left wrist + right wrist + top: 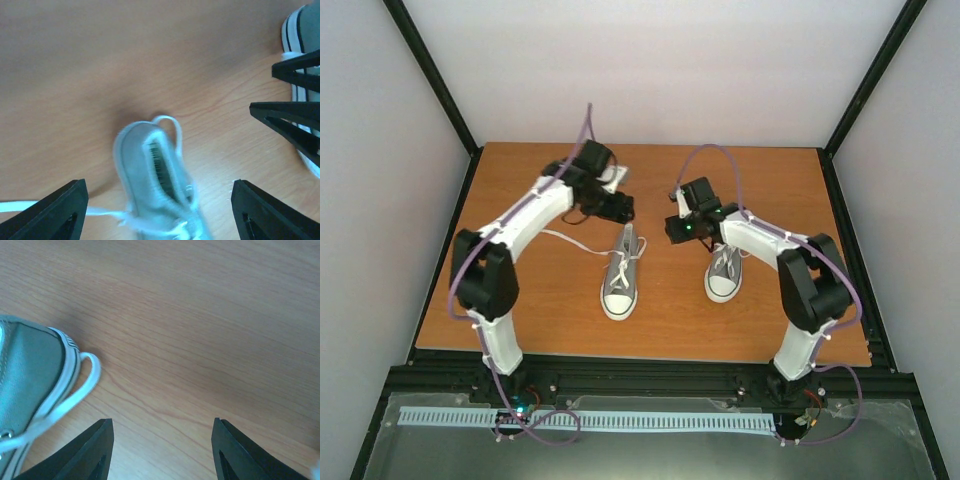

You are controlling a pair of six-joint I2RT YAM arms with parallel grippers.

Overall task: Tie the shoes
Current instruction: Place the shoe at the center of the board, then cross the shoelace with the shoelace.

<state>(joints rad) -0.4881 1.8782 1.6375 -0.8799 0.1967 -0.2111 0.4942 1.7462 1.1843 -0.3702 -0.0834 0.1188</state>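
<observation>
Grey canvas: the shoes, a pair with white toe caps, stand on the wooden table (550, 310). One shoe (619, 282) is at the centre of the top view and the other shoe (724, 272) is to its right, both with toes toward the bottom of the frame.
Laces: white and loose. One lace (568, 240) trails off to the left from the centre shoe.
Left gripper (157, 182): fingers spread wide above the centre shoe's heel, holding nothing.
Right gripper (162, 421): fingers partly apart over bare wood, holding nothing. The centre shoe sits at the left edge of its view.
Handling: the shoes look light and likely to slide if tugged, with soft uppers and stiffer soles. The laces look limp and thin, and apt to slip from the pads. Best pinched near a free end lying flat on the wood.
Hard to make out: the left wrist view is blurred, so eyelets and any knot are unreadable. From above, the arms cover part of both heels. Whether the white loop (170, 125) at the heel is lace or pull tab, I cannot tell.
</observation>
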